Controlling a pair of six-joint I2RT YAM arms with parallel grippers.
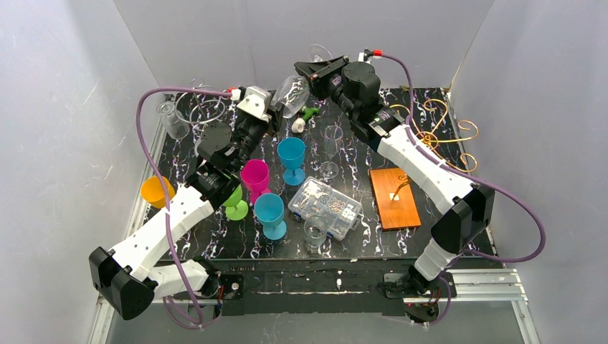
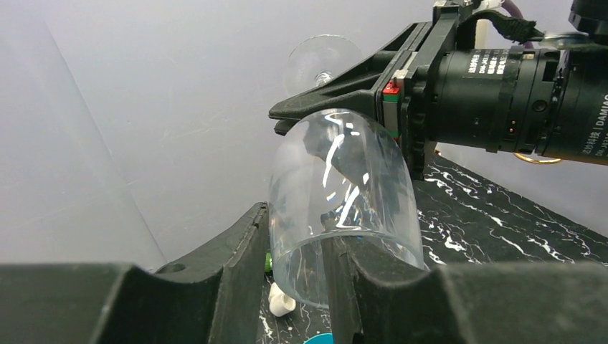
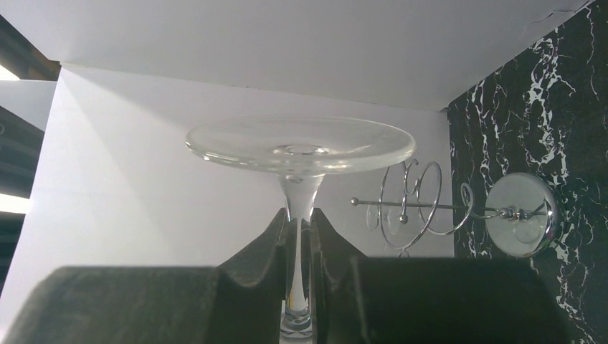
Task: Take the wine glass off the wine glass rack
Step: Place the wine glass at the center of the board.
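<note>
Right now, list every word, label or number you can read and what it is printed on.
"DAMIA…", white on the right arm's black wrist motor, cut off by the frame edge.
Chinese characters beside it and small white print on the motor barrel: too small to read.
Wine glass, wine glass rack, clear box: no text readable.

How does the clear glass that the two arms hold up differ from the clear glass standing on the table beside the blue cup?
The held wine glass hangs in the air, tipped with its foot raised; the standing glass is upright on the table. The right gripper clamps the held wine glass by its stem and the left gripper sits at its bowl; nothing touches the standing glass. Both are clear and stemmed.
</note>
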